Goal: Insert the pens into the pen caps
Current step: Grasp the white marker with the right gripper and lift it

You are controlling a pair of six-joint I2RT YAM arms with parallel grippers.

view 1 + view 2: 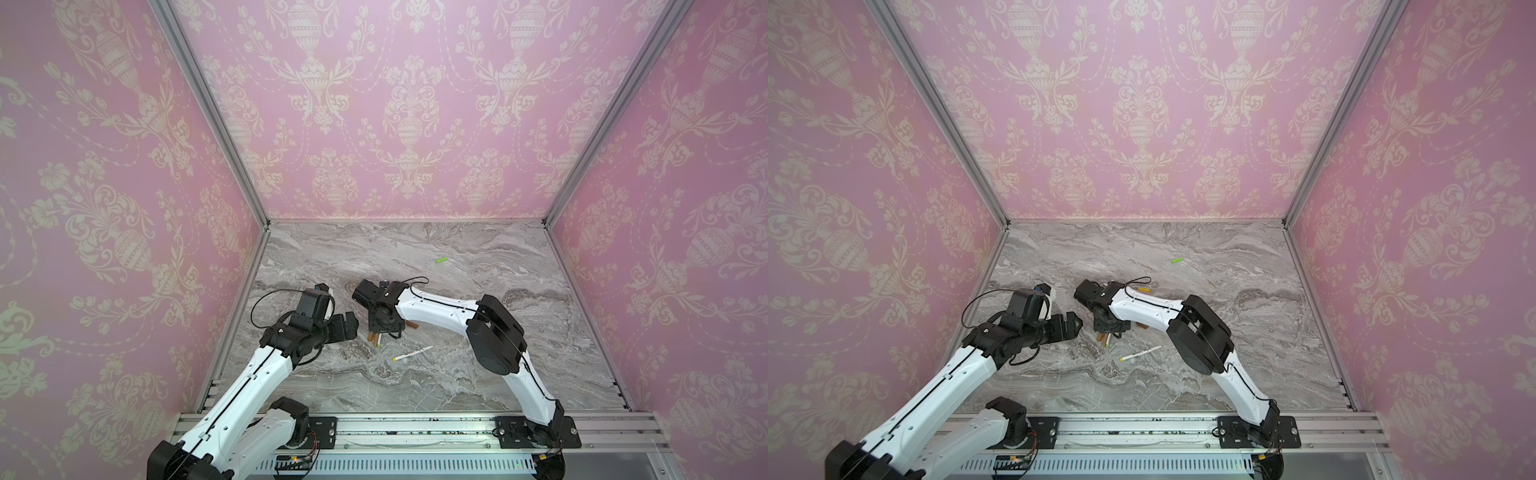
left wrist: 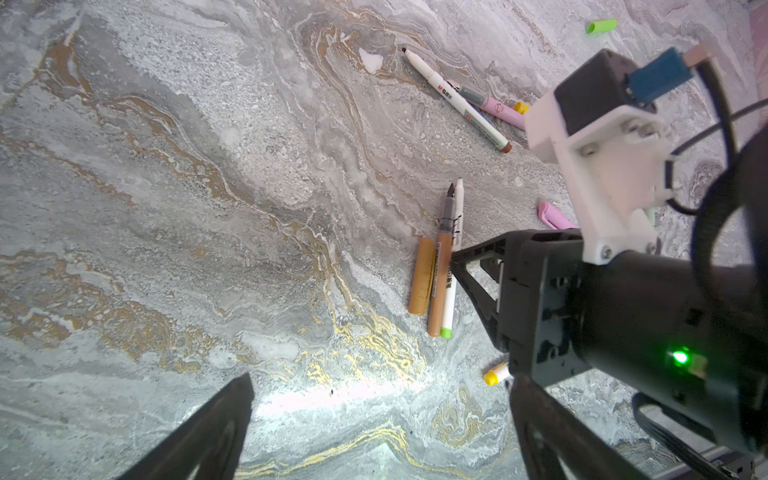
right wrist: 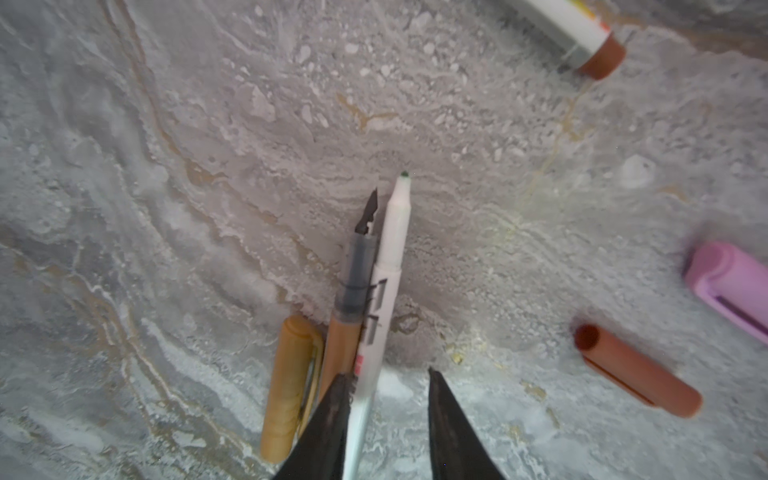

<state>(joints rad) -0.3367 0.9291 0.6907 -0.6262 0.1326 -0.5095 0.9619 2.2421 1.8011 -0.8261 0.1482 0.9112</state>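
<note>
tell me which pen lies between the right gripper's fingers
The white pen with the green tip, between the fingers of the right gripper. The tan pen touching it sits at one fingertip, not between them; the brown-ended white pen lies well away.

The grey marbled tabletop [image 1: 457,386] carries scattered uncapped pens [image 1: 412,353] and loose caps [image 3: 636,370], one bright green cap [image 1: 441,260] well apart.

The bench [image 1: 457,386] is grey marble veined with ochre and gold. The walls [image 1: 411,104] are pink with a cream damask of urns and flowers. Toward the back, just right of the middle, lies a bright green cap [image 1: 441,260]. Near the middle are a white pen with a yellow end [image 1: 412,353], a tan cap [image 2: 422,276], a tan pen [image 2: 439,286] with a smoky grey grip, and a white pen with a green end [image 2: 449,316]. The pink cap [image 3: 727,282] and brown cap [image 3: 636,370] are plain.
</note>
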